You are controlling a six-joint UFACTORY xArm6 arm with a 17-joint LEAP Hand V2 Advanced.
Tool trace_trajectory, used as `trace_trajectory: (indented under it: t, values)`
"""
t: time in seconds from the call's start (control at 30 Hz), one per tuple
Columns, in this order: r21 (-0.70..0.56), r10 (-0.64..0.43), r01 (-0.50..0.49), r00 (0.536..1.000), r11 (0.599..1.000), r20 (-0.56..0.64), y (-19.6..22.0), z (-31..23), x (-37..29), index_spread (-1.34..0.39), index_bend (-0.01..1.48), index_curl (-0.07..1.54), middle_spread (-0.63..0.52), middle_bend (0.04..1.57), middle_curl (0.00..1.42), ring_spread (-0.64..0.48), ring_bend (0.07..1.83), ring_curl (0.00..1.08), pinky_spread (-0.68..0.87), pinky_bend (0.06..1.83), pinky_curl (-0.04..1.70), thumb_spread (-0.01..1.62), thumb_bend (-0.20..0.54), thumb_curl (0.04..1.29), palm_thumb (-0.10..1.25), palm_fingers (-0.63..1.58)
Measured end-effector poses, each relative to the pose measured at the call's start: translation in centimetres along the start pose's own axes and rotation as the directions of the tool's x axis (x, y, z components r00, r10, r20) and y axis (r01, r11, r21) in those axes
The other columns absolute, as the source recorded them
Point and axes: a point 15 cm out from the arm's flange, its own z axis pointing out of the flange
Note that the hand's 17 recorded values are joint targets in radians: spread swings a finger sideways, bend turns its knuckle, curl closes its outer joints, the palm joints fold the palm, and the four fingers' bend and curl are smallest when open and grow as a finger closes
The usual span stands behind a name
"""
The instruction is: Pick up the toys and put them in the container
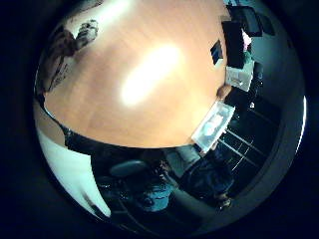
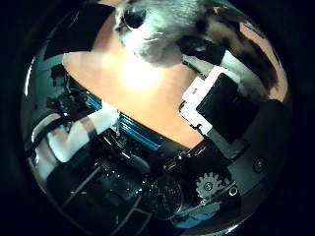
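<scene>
While the plush toy (image 2: 162, 29) fills the thumb-side palm view, furry white muzzle and one dark glassy eye pressed right up close, the hand (image 2: 221, 105) has white-and-black finger segments wrapped against it, so I'd call that a hold on the toy, though how firm, I can't tell. In the other palm view its mottled fur shows beside the palm, with the orange wooden table (image 1: 149, 74) spread out underneath. Further off, at the table's edge, sits a clear tray-like container (image 1: 213, 125), well apart from the toy. Here's the danger: soft fur gives under the fingers, and a loose, off-centre hold could let it slip or swing during the carry. A drop short of that shallow tray, or off the table's rim, is the risk.
</scene>
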Motion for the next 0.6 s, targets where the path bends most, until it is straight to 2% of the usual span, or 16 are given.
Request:
trace_trajectory:
  t: [0.07,0.37,0.53,0.6]
  values:
    - [0.017,0.005,-0.005,1.0,1.0,0.009,0.5,-2.9,-0.5,-0.49,0.36,0.61,-0.44,0.61,0.67,-0.38,0.96,0.51,-0.51,1.06,0.35,1.24,-0.003,0.35,1.15,1.04]
    - [0.207,0.034,-0.009,0.992,0.978,-0.119,0.2,-19.2,-1.1,-0.53,0.33,0.76,-0.45,0.6,0.8,-0.38,0.98,0.57,-0.52,1.11,0.41,1.28,-0.007,0.36,1.16,1.0]
    - [0.341,0.034,0.025,0.986,0.94,-0.165,-2.0,-29.0,-4.1,-0.54,0.31,0.82,-0.46,0.59,0.85,-0.38,0.98,0.59,-0.52,1.11,0.43,1.27,-0.008,0.36,1.15,1.0]
    - [0.369,0.017,0.047,0.986,0.928,-0.169,-3.7,-31.2,-6.0,-0.55,0.29,0.84,-0.46,0.58,0.86,-0.38,0.98,0.6,-0.52,1.11,0.43,1.27,-0.008,0.37,1.15,1.0]
